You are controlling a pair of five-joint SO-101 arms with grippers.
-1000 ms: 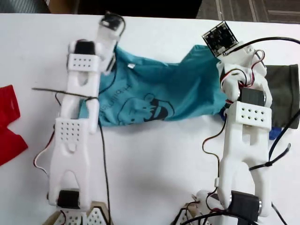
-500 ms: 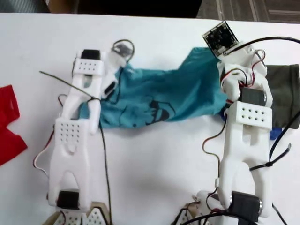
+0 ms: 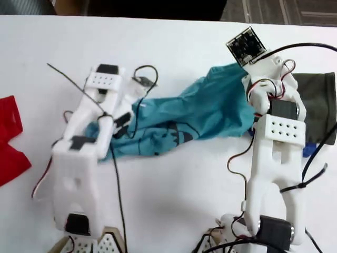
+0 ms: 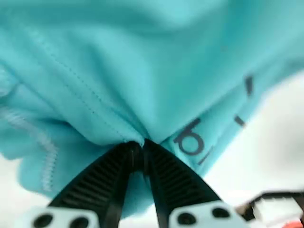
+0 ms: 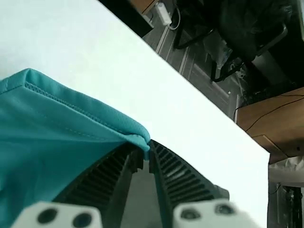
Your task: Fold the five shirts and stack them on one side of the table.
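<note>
A teal shirt point(image 3: 195, 113) with a dark print hangs stretched between both arms over the middle of the white table point(image 3: 179, 184). My left gripper point(image 4: 137, 147) is shut on a fold of this teal shirt point(image 4: 142, 76) at its left end, by the left arm point(image 3: 100, 105). My right gripper point(image 5: 145, 152) is shut on the hemmed edge of the teal shirt point(image 5: 57, 123) at its right end, under the right arm point(image 3: 263, 84). The shirt sags and bunches between the two grips.
A red shirt point(image 3: 10, 139) lies at the table's left edge. A dark grey-green garment point(image 3: 318, 105) lies at the right edge behind the right arm, with a bit of blue cloth point(image 3: 309, 149) below it. Cables trail from both arms.
The left arm has pulled its end of the teal shirt toward the front and inward, bunching the cloth. The right arm has stayed in place holding its end.
</note>
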